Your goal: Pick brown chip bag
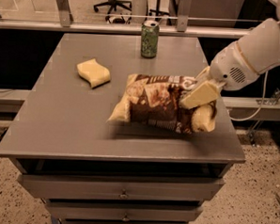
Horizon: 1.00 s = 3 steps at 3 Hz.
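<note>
Gripper (196, 97) tight on brown chip bag (152, 104)

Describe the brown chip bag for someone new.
Grey table, front right: the brown chip bag, with the gripper clamped on its right end. Unlike the yellow sponge and green can, it is large, crinkly, dark brown with cream ends.

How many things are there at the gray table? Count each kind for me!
Chip bags: 1, the brown chip bag, its right end held in the gripper
Sponges: 1, the yellow sponge
Cans: 1, the green can
Total: 3
</note>
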Tool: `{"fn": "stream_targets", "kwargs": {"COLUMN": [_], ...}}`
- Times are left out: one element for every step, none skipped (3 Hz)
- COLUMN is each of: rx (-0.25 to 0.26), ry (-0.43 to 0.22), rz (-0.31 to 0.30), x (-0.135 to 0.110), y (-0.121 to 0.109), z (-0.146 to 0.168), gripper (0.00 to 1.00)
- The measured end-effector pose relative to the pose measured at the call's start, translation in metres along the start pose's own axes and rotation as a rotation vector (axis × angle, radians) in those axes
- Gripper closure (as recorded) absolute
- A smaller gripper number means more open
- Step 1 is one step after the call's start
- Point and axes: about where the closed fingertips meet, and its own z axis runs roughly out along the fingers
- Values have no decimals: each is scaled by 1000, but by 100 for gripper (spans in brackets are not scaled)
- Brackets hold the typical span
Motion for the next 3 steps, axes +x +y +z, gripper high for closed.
{"fn": "stream_targets", "kwargs": {"rx": [86, 163, 163], "ry": [-106, -189, -189], "rz": [24, 49, 49], "x": [-18, -27, -27], "y": [-22, -39, -39], "z": [-47, -97, -97], "gripper": [100, 100, 100]}}
